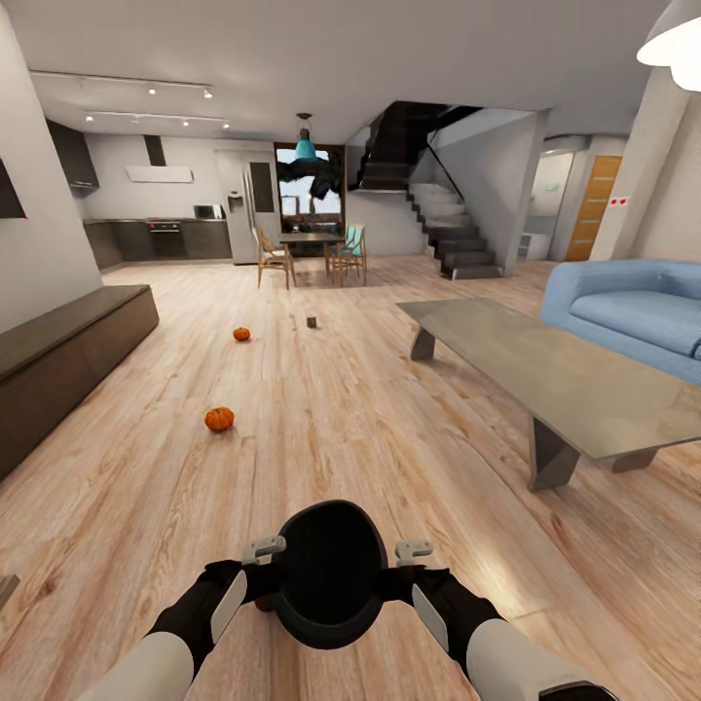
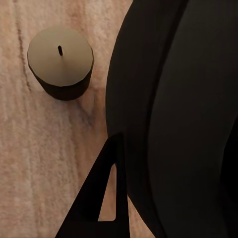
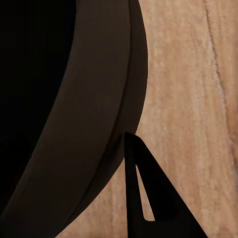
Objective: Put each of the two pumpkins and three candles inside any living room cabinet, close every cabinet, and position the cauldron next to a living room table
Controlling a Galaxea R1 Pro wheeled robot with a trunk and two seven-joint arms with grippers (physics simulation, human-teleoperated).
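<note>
I hold a black cauldron (image 1: 327, 574) low over the plank floor, right in front of me. My left gripper (image 1: 265, 551) and right gripper (image 1: 413, 553) are each shut on its rim from opposite sides. In each wrist view one dark finger (image 2: 106, 193) (image 3: 141, 198) lies outside the cauldron's wall (image 2: 168, 114) (image 3: 74, 114). A cream-beige candle (image 2: 60, 62) stands on the floor beside the cauldron. Two orange pumpkins (image 1: 219, 419) (image 1: 241, 334) lie on the floor ahead to the left. Another small candle (image 1: 312, 320) stands farther off. The long dark-brown cabinet (image 1: 68, 355) runs along the left wall, its fronts shut.
A low grey table (image 1: 574, 380) stands ahead on the right, with a blue sofa (image 1: 633, 312) behind it. Open plank floor lies between cabinet and table. Far back are a dining table with chairs (image 1: 312, 251), a kitchen and stairs (image 1: 453, 234).
</note>
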